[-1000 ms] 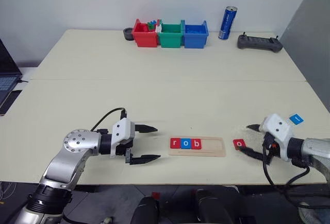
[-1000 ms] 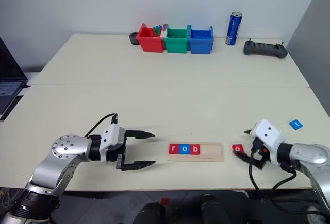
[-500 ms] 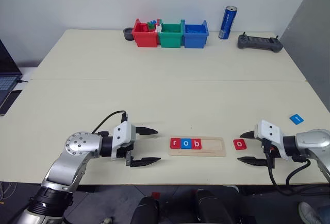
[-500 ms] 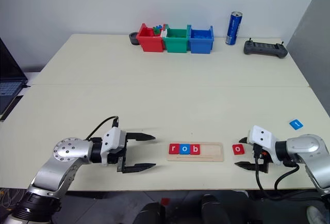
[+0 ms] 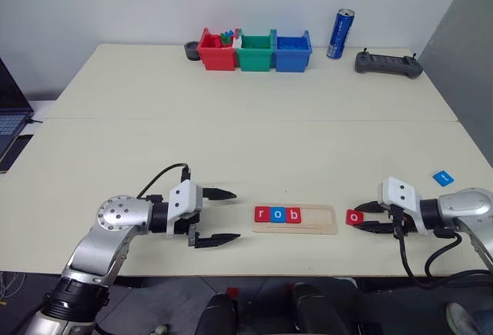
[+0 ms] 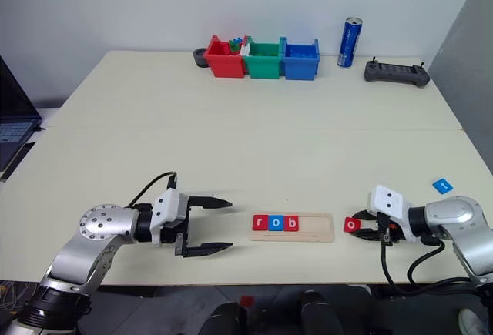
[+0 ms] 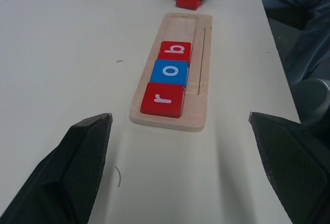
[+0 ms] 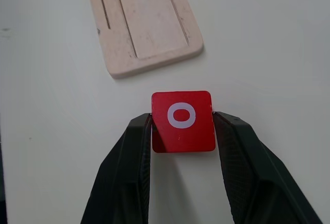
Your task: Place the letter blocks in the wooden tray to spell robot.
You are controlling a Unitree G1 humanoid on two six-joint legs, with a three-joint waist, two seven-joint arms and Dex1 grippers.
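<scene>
Now the right hand (image 8: 181,131) pinches the red square "o" tile (image 8: 182,121) just short of the pale wooden tray (image 8: 149,33); gripped only by its edges, it could twist or slip. The left hand (image 5: 217,216) hangs open.

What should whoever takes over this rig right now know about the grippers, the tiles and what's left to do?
Left gripper: open, holding nothing, left of the wooden tray.
Right gripper: fingers shut on the sides of the red o tile, just off the tray's right end.
Done: red r, blue o and red b sit in the tray's left slots.
Left: set the red o in the fourth slot, then fetch the blue tile lying farther right and put it in the last slot.
</scene>
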